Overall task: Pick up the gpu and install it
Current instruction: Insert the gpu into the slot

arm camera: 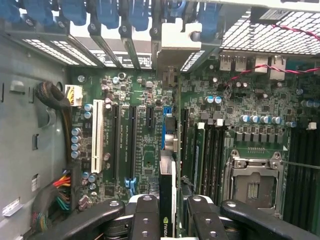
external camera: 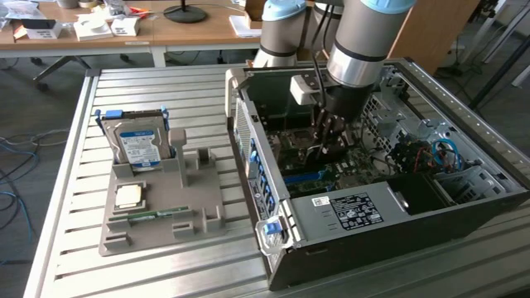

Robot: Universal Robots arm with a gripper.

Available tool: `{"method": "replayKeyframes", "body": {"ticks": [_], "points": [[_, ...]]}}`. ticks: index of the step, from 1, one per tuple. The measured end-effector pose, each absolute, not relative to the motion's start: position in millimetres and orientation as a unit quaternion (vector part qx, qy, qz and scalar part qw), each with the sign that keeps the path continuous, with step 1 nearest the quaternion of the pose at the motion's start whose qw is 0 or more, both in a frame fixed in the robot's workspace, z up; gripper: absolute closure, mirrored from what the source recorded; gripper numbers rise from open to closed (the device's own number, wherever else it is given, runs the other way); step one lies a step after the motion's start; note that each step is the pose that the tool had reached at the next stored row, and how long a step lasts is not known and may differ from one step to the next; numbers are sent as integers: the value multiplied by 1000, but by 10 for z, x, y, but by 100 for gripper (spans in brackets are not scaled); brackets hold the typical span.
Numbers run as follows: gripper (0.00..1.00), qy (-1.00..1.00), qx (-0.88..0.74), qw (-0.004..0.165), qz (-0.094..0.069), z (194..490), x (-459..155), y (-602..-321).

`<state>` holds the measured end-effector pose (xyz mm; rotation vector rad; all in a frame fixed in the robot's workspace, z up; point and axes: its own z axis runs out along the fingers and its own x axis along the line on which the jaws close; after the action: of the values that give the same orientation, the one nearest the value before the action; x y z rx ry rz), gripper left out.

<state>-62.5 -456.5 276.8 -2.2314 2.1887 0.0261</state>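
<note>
Pincer [arm camera: 168,216] is clamped on the gpu [arm camera: 167,182], which is held edge-on between its fingers [arm camera: 145,220], apparently so that the card's edge is kept in line with the blue slot [arm camera: 164,131] below the pincer, inside the case [external camera: 348,211].

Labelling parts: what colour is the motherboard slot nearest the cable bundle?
The slot is white, best seen in the wrist view.

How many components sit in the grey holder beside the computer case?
3 in the holder: a blue-labelled hard drive upright at the far end, a square chip flat in the middle, a green memory stick near the front edge. The drive may hide something behind it.
</note>
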Motion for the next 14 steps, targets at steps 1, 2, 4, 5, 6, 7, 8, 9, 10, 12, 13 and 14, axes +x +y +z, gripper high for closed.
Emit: {"method": "replayKeyframes", "body": {"ticks": [1,2,4,5,6,7,8,9,10,12,13,14], "points": [[74,700,-714,8,8,2767,-634,-4565],[74,700,-714,8,8,2765,-642,-4565],[74,700,-714,8,8,2755,-647,-4565],[74,700,-714,8,8,2743,-650,-4565],[74,700,-714,8,8,2731,-653,-4565],[74,700,-714,8,8,2720,-657,-4565],[74,700,-714,8,8,2715,-659,-4565],[74,700,-714,8,8,2715,-660,-4565],[74,700,-714,8,8,2712,-663,-4565],[74,700,-714,8,8,2707,-675,-4564],[74,700,-714,8,8,2705,-681,-4564],[74,700,-714,8,8,2702,-684,-4564]]}}
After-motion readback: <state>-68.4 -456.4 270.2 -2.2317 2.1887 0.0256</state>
